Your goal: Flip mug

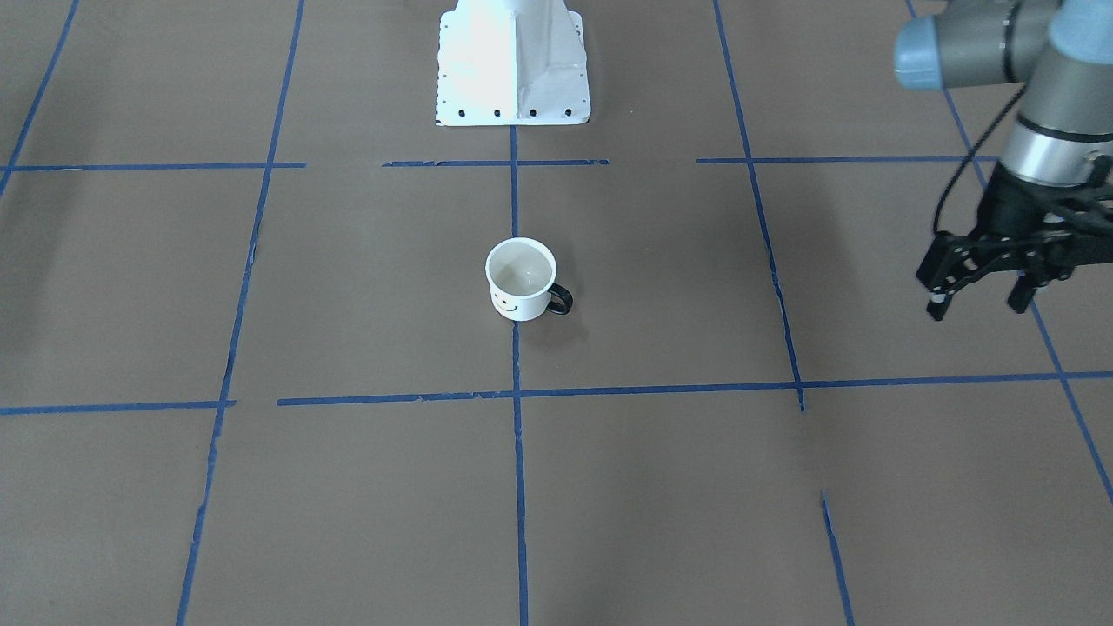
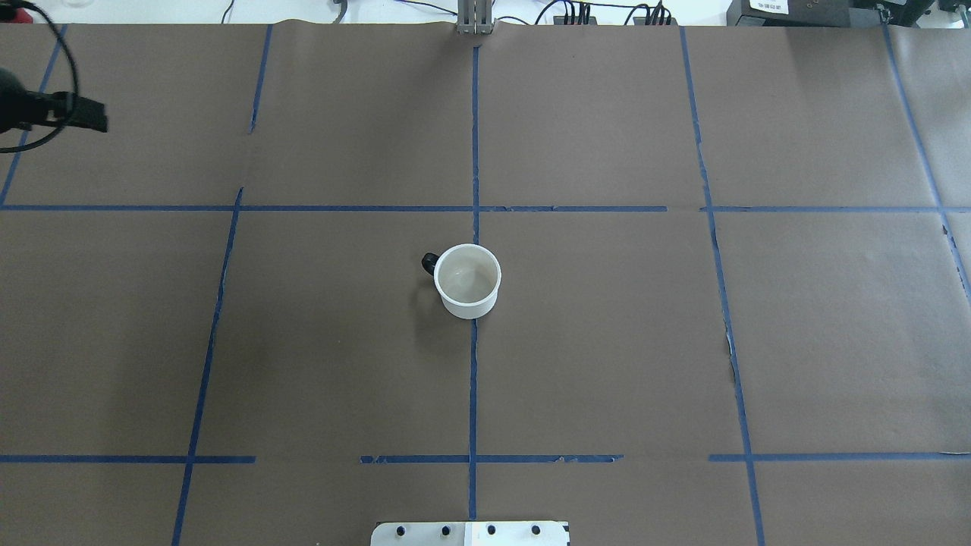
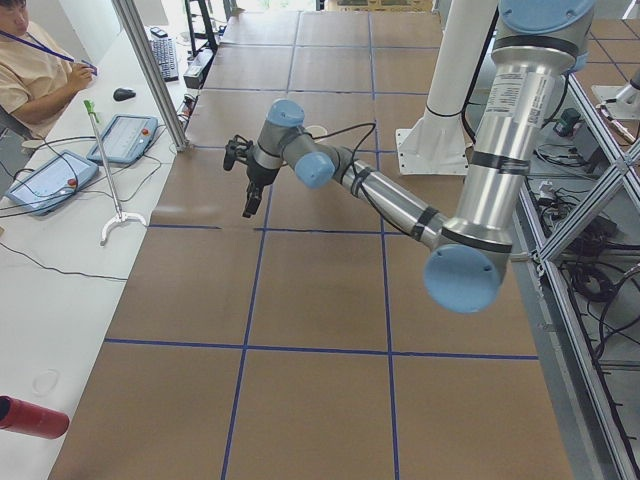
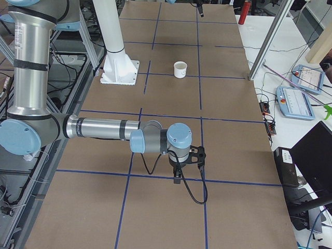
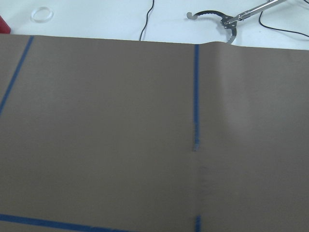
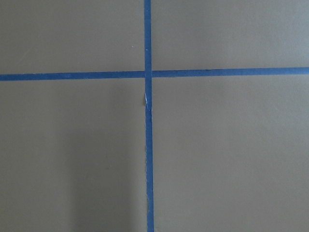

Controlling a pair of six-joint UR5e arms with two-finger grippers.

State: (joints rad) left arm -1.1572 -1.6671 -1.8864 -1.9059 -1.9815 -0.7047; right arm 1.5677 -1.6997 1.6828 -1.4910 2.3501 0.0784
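Left claw (image 1: 977,303) hangs wide above the table (image 1: 661,487); I see the mug (image 1: 520,280) upright, far to its right. Right claw (image 4: 178,175): cannot tell.

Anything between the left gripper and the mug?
No objects; the front-facing view shows just brown paper and a blue tape line between left gripper and mug.

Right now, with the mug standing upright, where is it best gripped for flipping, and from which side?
Probably the mug wall at the rim, pinched from above, one finger inside: it stands upright, mouth open. Its handle points toward the robot's left, so avoid that side.
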